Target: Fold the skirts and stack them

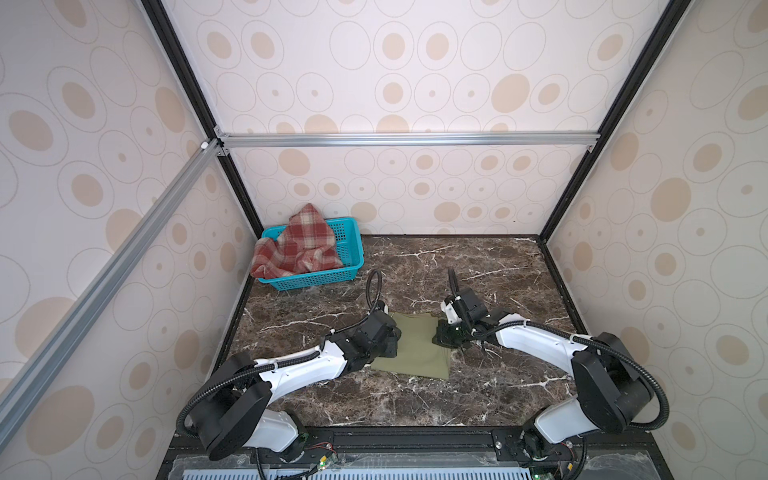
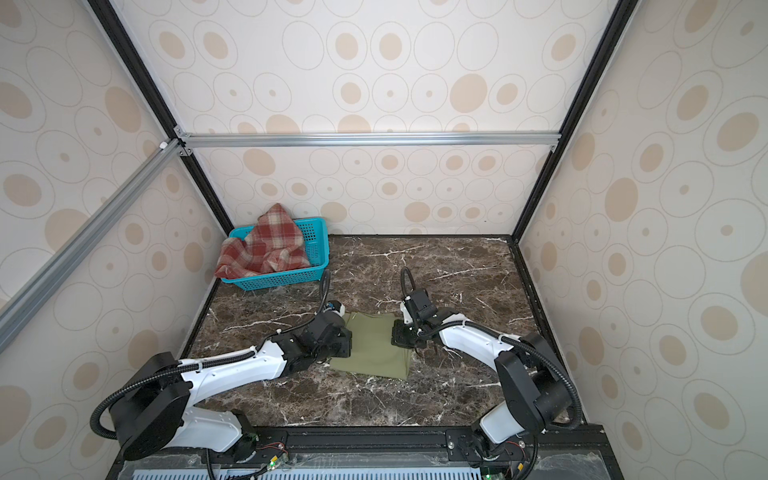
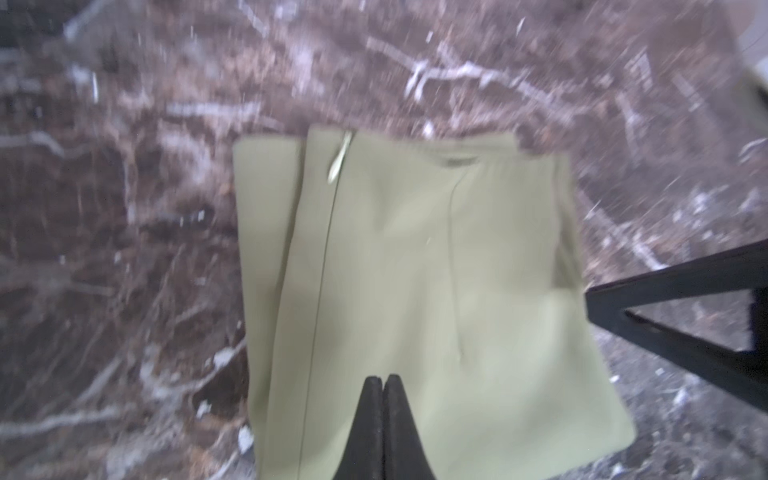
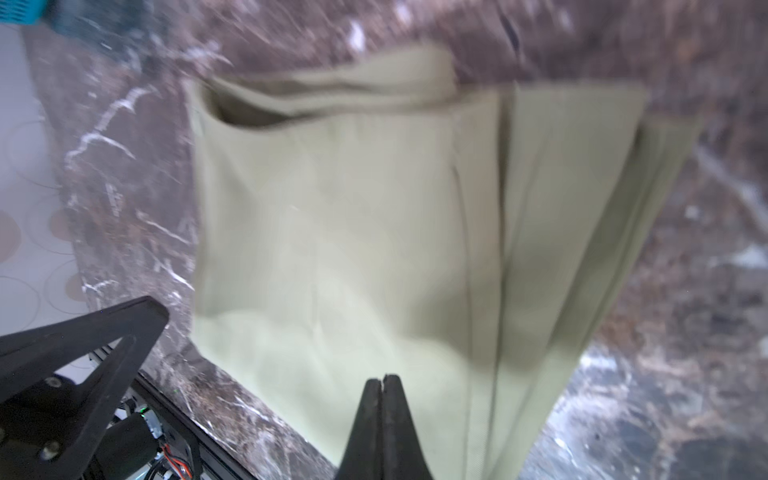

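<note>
The folded olive-green skirt [image 1: 415, 349] lay lower centre in both top views. The left gripper [image 3: 381, 380] and right gripper [image 4: 381, 379] were both pinched together, empty, over its edges. A sideways drag could skew the layers (smooth cloth slides). The plaid skirt [image 1: 297, 247], left of centre, draped over the teal basket [image 1: 316, 282] and might tip it.

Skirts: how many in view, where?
2. The olive-green skirt lies folded on the marble table; the plaid skirt is heaped in the teal basket, draped over its rim. Others could hide beneath it.
</note>
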